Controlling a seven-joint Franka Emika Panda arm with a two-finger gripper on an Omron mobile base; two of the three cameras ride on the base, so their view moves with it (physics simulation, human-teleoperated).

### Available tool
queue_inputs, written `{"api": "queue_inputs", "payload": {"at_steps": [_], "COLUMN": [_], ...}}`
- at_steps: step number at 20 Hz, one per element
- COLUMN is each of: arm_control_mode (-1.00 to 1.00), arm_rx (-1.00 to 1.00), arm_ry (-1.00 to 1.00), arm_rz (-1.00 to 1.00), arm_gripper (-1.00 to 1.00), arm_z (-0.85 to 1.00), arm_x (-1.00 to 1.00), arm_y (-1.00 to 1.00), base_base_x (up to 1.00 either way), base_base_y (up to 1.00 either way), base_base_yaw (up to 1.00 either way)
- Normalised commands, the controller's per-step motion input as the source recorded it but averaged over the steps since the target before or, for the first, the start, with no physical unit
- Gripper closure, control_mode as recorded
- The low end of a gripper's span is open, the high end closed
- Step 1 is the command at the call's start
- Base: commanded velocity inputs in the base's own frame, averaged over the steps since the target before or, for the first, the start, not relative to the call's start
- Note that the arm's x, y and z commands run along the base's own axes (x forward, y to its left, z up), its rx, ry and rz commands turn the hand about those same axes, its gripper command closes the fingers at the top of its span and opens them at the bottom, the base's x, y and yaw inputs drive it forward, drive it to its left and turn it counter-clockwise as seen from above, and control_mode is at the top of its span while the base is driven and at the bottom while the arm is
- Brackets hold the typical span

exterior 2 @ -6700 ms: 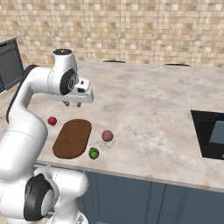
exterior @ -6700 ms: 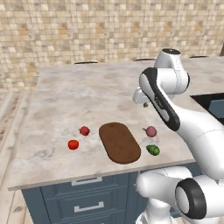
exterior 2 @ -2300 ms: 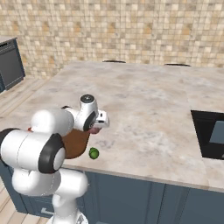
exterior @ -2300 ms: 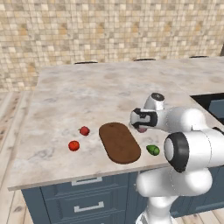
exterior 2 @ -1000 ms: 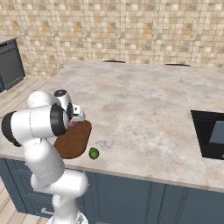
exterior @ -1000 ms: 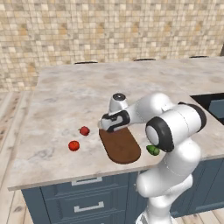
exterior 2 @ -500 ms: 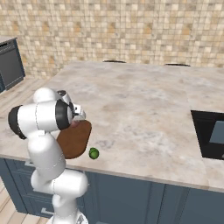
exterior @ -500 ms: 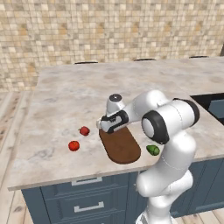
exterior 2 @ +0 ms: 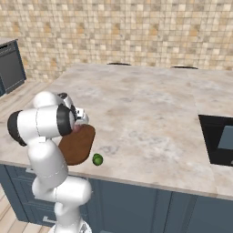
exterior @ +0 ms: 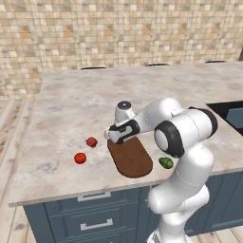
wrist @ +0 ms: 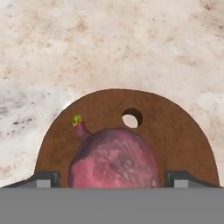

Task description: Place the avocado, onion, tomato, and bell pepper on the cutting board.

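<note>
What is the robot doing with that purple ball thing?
That's an onion. The white robot arm's tool is over one end of the brown cutting board, with its fingers wide on either side of the onion on the board. The green avocado and two red vegetables are on the counter, not on the board.

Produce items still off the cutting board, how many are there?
3: two red ones, and, on the counter left of the cutting board; the avocado right of it. The onion sits on the board.
</note>
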Motion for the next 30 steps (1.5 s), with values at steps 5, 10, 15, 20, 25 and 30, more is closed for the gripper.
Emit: {"api": "queue_inputs", "payload": {"at_steps": [5,10,15,20,25,30], "arm_control_mode": [-1.00,-1.00,-1.00,-1.00,-1.00,-1.00], "arm_rx": [0.00,0.00,0.01,0.00,0.00,0.00], "arm_ry": [0.01,0.03,0.00,0.05,0.11,0.13], "arm_rz": [-0.02,-0.04,-0.03,-0.02,-0.03,-0.02], "arm_gripper": [-1.00,-1.00,-1.00,-1.00,-1.00,-1.00], "arm_z": [0.16,0.36,0.31,0.07,0.00,-0.04], "arm_x": [-0.11,-0.19,-0.43,-0.54,-0.50,-0.42], "arm_y": [-0.11,-0.33,-0.46,-0.50,-0.51,-0.45], "base_base_x": [0.00,0.00,0.00,0.00,0.00,0.00], "base_base_y": [0.00,0.00,0.00,0.00,0.00,0.00], "base_base_yaw": [0.00,0.00,0.00,0.00,0.00,0.00]}}
